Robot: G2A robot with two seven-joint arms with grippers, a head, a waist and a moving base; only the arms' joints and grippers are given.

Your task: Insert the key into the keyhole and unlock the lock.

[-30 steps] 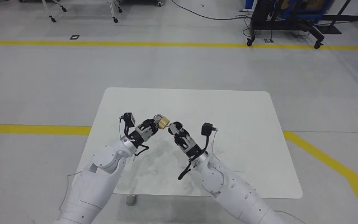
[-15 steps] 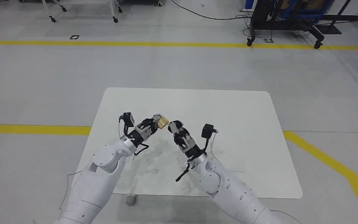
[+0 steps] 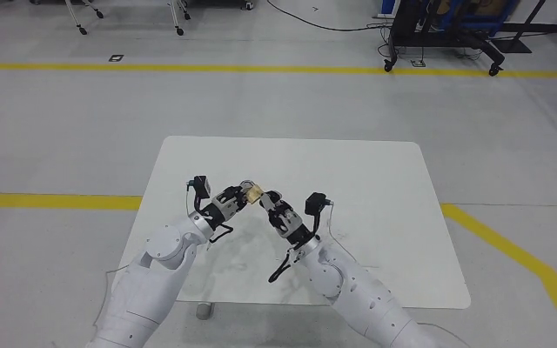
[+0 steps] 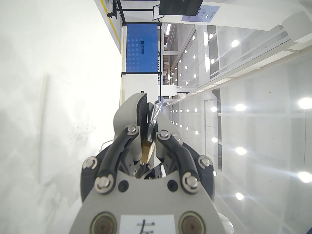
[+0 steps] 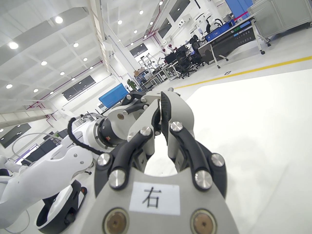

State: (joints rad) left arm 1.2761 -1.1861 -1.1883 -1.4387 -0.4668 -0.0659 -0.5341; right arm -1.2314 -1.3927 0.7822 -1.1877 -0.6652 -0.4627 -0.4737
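A small brass padlock [image 3: 251, 193] with a silver shackle is held above the middle of the white table [image 3: 374, 174]. My left gripper [image 3: 239, 196] is shut on it. In the left wrist view the brass body [image 4: 147, 151] sits deep between the jaws and the shackle [image 4: 154, 116] points outward. My right gripper [image 3: 266, 202] stands right beside the padlock, tip to tip with the left one. It is shut on a thin silver key [image 5: 159, 114], seen edge-on between its pads. The left gripper [image 5: 134, 101] shows just beyond it. The keyhole is hidden.
Both arms hover over the table's near-middle part. A small grey object [image 3: 204, 310] lies on the floor by the table's front edge. A wheeled dark frame [image 3: 444, 35] stands far back on the right.
My right gripper with the key has moved only slightly and is still right beside the padlock. The left gripper has dropped slightly and otherwise holds its place.
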